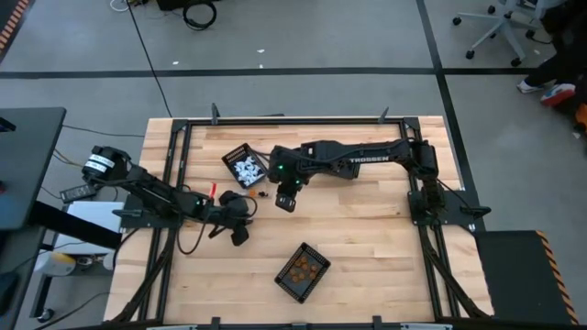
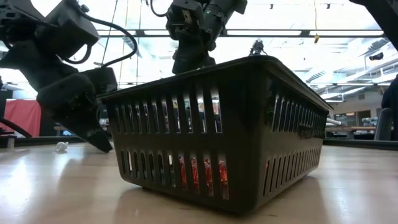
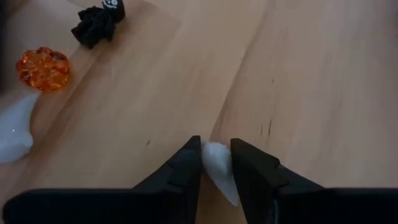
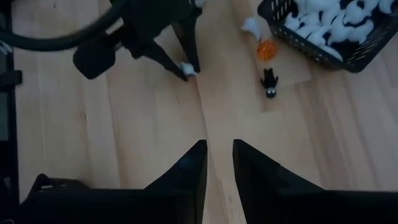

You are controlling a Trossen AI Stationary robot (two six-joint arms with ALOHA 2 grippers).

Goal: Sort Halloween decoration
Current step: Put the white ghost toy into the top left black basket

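Done: I judge most sorted; white basket (image 1: 242,168) full of ghosts, orange basket (image 1: 302,272) holds pumpkins
Left gripper (image 3: 215,163): fingers pinched on a white ghost (image 3: 219,168), low on table, near white basket
Left to do: orange pumpkin (image 3: 43,68), black figure (image 3: 96,25), 2nd ghost (image 3: 15,129), all loose beside white basket
Right gripper (image 4: 219,163): above them, fingers narrowly apart, empty

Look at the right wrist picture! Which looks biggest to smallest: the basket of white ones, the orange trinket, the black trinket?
1. Basket of white trinkets, by far the largest, though partly cut off.
2 and 3. Black trinket and orange trinket look about alike; too close to rank.
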